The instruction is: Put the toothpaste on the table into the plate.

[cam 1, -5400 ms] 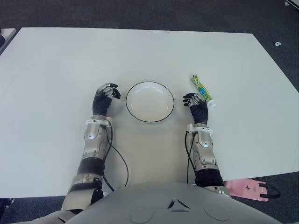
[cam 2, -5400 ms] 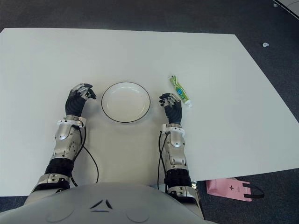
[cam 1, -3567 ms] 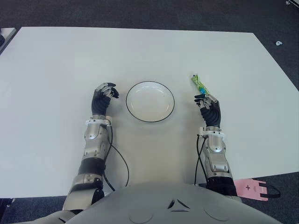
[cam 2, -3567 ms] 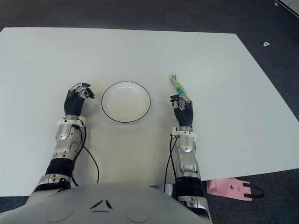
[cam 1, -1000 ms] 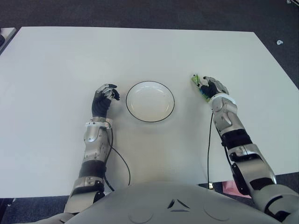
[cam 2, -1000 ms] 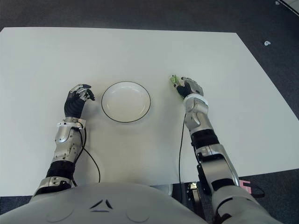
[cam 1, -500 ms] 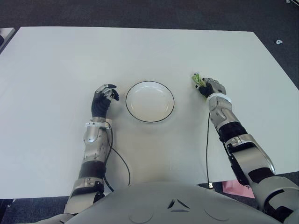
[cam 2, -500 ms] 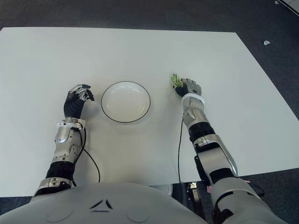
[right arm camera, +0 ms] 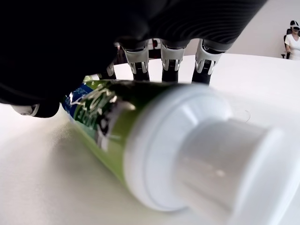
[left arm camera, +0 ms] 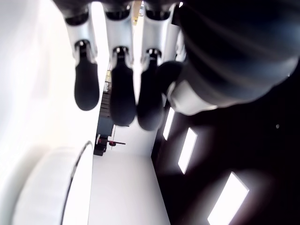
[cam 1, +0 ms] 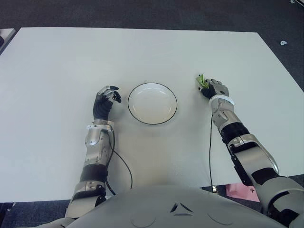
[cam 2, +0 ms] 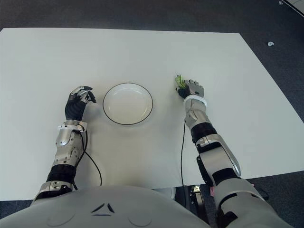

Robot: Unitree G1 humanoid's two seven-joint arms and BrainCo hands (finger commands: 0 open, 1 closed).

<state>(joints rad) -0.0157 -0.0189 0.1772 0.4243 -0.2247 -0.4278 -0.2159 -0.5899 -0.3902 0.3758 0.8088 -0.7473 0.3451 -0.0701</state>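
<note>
White tabletop [cam 1: 57, 61] spreads out before me over a dark carpet, with the black-rimmed plate [cam 1: 152, 103] near the middle, bare inside. My right hand [cam 1: 214, 89] was beside the plate a few seconds ago, just short of the toothpaste [cam 1: 201, 80]; since then my right arm has swung out and the hand has come down over the tube from the right side. Over the last half second it has barely shifted, so I judge the reach finished and the grasp not yet closing. From my right wrist, the fingers [right arm camera: 171, 58] reach over the green tube [right arm camera: 108, 117], and its white cap points toward the camera. The tube seems to lie on the tabletop, to the right of the plate and apart from it; only its far tip shows past my knuckles. So the grasp has still to close, and lift and carry to the plate remain. My left hand [cam 1: 105, 99] shows just left of the plate, fingers loosely curled, holding nothing.
</note>
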